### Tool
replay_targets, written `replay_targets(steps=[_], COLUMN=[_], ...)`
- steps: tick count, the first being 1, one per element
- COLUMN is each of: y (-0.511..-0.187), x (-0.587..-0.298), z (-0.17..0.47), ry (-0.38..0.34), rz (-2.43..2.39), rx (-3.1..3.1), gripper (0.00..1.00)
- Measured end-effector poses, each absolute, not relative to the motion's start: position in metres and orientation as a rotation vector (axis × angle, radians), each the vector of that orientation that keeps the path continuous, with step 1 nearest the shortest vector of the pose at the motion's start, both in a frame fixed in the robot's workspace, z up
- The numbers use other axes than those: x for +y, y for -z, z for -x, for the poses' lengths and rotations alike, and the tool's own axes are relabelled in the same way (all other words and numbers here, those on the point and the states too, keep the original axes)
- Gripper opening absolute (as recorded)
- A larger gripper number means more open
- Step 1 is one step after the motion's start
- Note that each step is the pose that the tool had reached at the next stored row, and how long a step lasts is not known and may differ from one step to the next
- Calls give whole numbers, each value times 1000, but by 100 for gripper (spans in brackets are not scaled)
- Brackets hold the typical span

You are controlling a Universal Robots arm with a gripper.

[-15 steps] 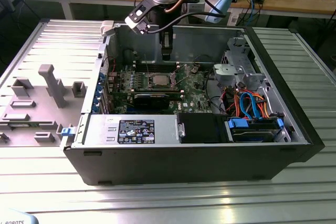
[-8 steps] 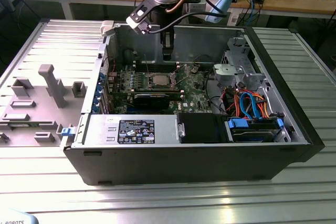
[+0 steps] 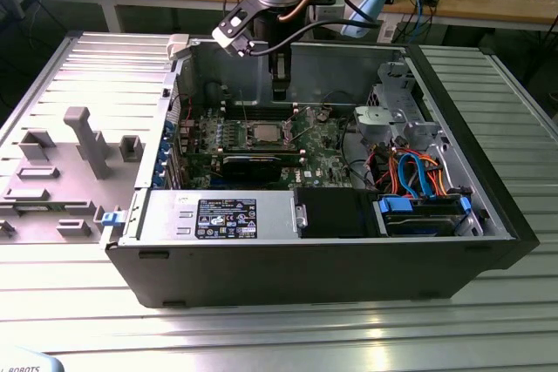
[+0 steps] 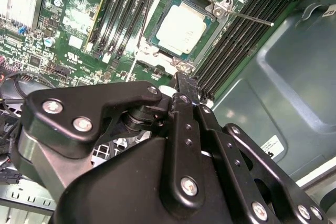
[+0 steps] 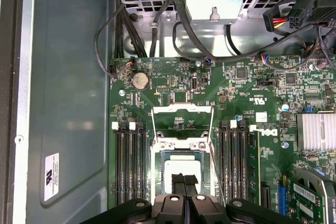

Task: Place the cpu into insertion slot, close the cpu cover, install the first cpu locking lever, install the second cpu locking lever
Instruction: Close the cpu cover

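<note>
1. The cpu (image 4: 181,27) lies flat in the insertion slot (image 4: 152,50), metal top up. I judge it light, stiff, with a delicate underside; opposite edges are the place to hold.
2. The cpu cover (image 5: 181,108) stands open at the slot's edge.
3. My end effector (image 5: 184,178) hovers just above the cpu, closed, gripping nothing.

cpu (image 4: 181,29) in insertion slot (image 4: 148,51) (on motherboard (image 4: 52,9))

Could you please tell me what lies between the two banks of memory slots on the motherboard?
The insertion slot with the cpu seated in it, as the first wrist view shows.
</note>
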State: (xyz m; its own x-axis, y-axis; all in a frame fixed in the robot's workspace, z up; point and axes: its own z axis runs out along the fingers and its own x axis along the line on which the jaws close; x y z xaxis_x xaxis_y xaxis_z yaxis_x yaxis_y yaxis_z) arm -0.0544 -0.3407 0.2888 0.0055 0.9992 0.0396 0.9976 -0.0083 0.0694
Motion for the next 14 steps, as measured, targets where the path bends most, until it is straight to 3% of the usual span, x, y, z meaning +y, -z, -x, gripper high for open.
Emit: replay_targets(steps=[14], y=[-289], x=[-341], z=[49], ry=[-109], rz=[-2218], rx=[2202], gripper=[11])
